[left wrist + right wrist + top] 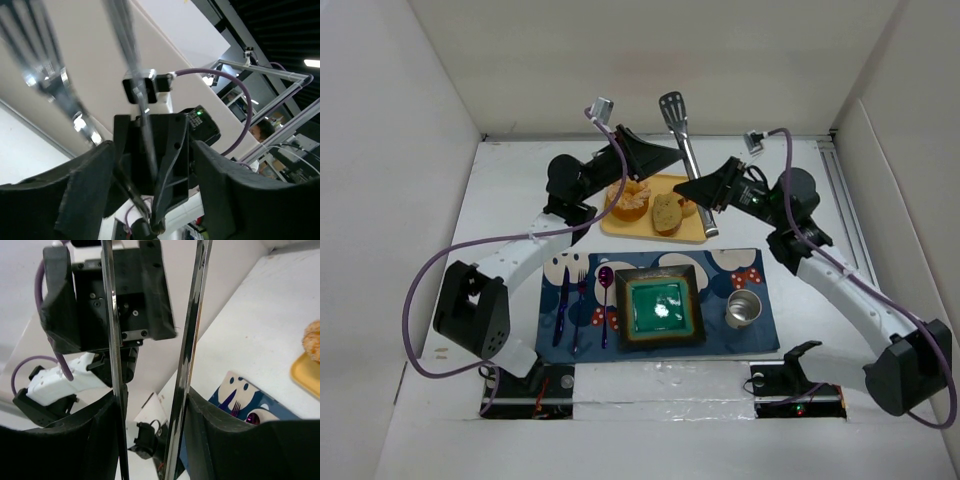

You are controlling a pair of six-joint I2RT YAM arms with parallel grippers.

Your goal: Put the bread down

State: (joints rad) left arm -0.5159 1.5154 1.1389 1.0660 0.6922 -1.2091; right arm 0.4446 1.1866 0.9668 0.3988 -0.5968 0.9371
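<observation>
A yellow tray (638, 232) at the back centre holds the bread: an orange lobed bun (628, 201), a tan slice (667, 213), and a piece of bagel (688, 207) showing beside my right gripper. My right gripper (694, 188) is part open around metal tongs (682, 135), which stand over the tray's right side. In the right wrist view (152, 405) both tong arms (192, 340) run between the fingers. My left gripper (670, 155) hovers above the tray's back edge, next to the tongs. In the left wrist view (152, 165) it is open, with the tong arm (132, 55) blurred ahead.
A blue patterned placemat (760, 335) lies in front of the tray. On it are a green square plate (660, 308), a metal cup (743, 308) and purple and blue cutlery (582, 305). White walls enclose the table. The tray corner (305, 375) and a bread edge (312, 340) show in the right wrist view.
</observation>
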